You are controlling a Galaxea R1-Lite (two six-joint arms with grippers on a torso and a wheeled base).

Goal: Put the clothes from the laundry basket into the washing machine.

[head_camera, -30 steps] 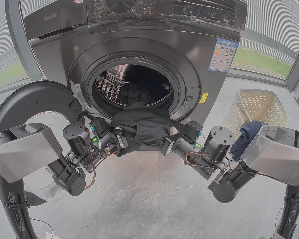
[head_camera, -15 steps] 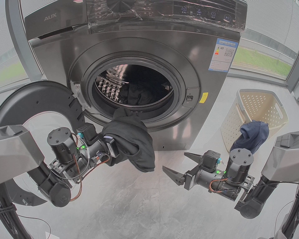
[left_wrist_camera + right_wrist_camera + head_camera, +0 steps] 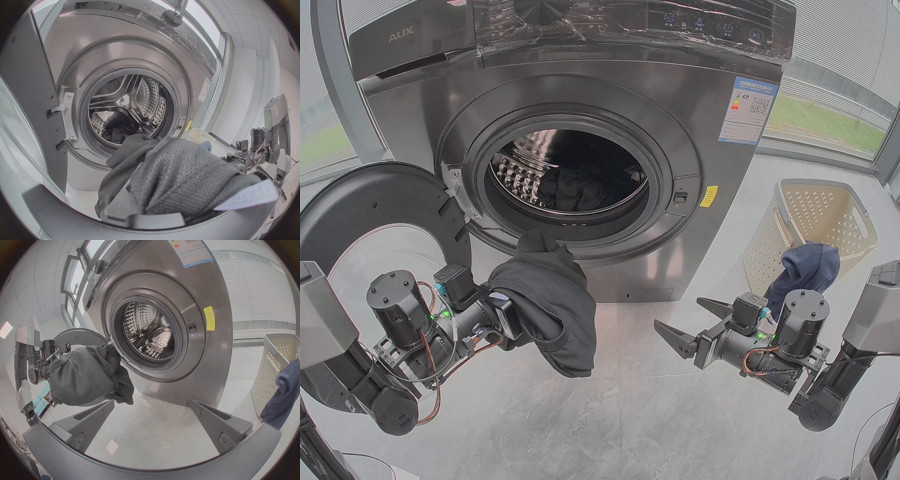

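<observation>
The left gripper (image 3: 509, 315) clamps the black garment (image 3: 553, 303) before the open washing machine (image 3: 675, 112), likely taking it out. The right gripper (image 3: 678, 314) gapes wide, empty, near the laundry basket (image 3: 831, 187); 1 blue garment (image 3: 807, 267) hangs there.

Open through the drum opening (image 3: 575, 150), door (image 3: 375, 200) swung aside left, dark clothes (image 3: 575, 187) low inside. Blocked before its lower rim by the hanging black garment (image 3: 550, 306). Bare floor (image 3: 631, 400) right, up to the laundry basket (image 3: 825, 212).
</observation>
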